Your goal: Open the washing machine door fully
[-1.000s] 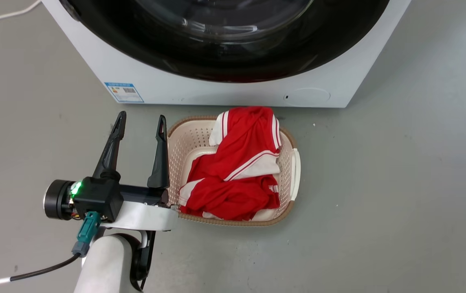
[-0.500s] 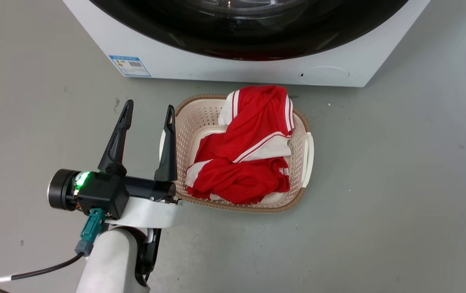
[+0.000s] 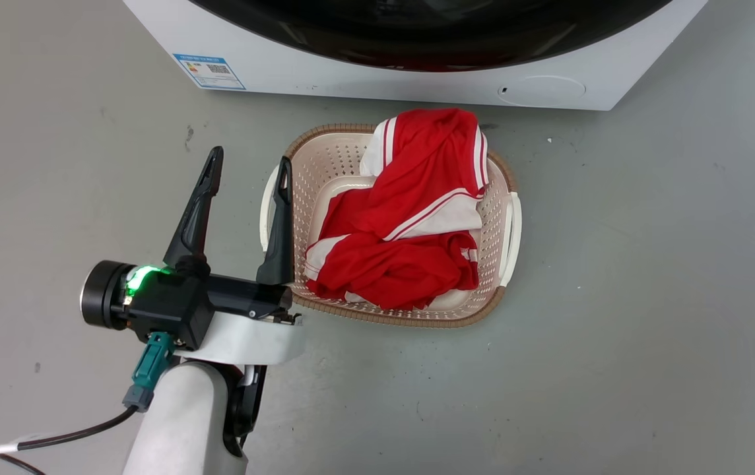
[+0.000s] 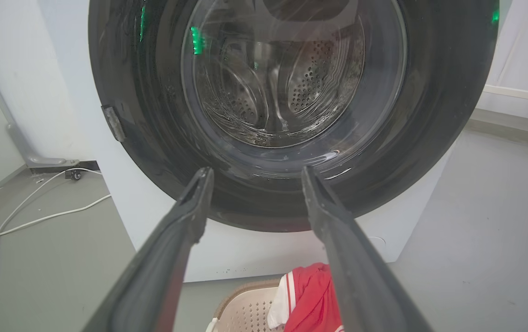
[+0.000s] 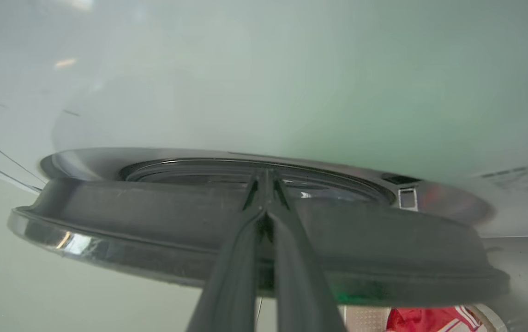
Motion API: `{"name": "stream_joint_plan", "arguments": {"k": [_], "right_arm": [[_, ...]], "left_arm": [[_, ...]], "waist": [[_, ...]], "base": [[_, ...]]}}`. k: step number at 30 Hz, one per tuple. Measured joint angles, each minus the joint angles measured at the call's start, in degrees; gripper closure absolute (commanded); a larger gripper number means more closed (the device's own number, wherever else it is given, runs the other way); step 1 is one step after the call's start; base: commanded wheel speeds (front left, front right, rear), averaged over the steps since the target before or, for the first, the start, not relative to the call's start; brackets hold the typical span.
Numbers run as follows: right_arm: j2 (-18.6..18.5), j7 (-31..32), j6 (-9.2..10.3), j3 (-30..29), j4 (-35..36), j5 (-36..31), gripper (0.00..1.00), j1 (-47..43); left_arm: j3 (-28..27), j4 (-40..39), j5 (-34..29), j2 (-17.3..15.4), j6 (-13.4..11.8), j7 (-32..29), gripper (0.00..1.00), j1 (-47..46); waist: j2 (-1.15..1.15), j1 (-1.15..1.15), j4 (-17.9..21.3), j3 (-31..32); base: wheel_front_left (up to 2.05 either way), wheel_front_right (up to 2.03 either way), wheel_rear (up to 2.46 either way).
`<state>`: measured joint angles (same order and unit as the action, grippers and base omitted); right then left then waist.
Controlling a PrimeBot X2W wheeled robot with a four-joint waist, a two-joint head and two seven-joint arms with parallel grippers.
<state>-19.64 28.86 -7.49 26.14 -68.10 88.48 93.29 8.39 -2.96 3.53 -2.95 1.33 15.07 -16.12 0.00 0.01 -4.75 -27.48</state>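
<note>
The washing machine (image 3: 351, 76) is a white box at the top of the head view, with the lower rim of its glossy black washing machine door (image 3: 417, 39) showing. My left gripper (image 3: 250, 158) hangs open over the floor, left of the basket and apart from the machine. In the left wrist view its fingers (image 4: 255, 171) frame the door (image 4: 430, 115) and its glass bowl. In the right wrist view my right gripper (image 5: 264, 177) is shut, tips at the rim of the door (image 5: 153, 216), which stands a little off the white front (image 5: 291, 92).
A beige laundry basket (image 3: 325, 132) holding a red and white garment (image 3: 417, 218) sits on the grey floor just before the machine. A blue label (image 3: 209, 71) and a round flap (image 3: 541, 89) mark the machine's low front. White cables (image 4: 38, 216) lie on the floor left of the machine.
The head camera has moved: machine and basket sit higher in the picture and less of the door shows. The left gripper stays open in much the same pose.
</note>
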Motion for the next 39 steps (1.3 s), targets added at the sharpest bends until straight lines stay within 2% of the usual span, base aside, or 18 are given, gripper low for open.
{"name": "stream_joint_plan", "arguments": {"k": [9,16,28,39], "right_arm": [[-0.15,7.08,0.0,-0.84,1.94,2.0,1.0,0.16],[-0.69,13.81,0.0,-1.66,5.34,4.56,1.0,-3.22],[-0.79,21.54,0.0,-1.8,14.62,8.11,1.0,-13.77],[1.81,25.49,0.0,0.89,22.17,10.35,1.0,-26.36]], "left_arm": [[0.21,0.12,0.25,0.01,-0.32,0.0,0.0,-0.58],[-0.03,0.68,0.33,0.03,-0.34,0.0,0.0,-0.57],[-1.13,1.63,-0.11,0.03,0.01,0.0,0.0,0.93],[-1.65,3.39,-0.25,0.03,0.16,0.0,0.0,5.11]], "waist": [[0.0,0.0,0.34,-0.28],[0.0,0.0,1.14,1.06],[0.0,0.0,2.64,5.41],[0.0,-0.01,3.39,12.47]], "base": [[0.0,0.0,0.0],[0.0,0.0,0.0],[0.0,0.0,0.0],[0.0,0.0,0.0]]}}
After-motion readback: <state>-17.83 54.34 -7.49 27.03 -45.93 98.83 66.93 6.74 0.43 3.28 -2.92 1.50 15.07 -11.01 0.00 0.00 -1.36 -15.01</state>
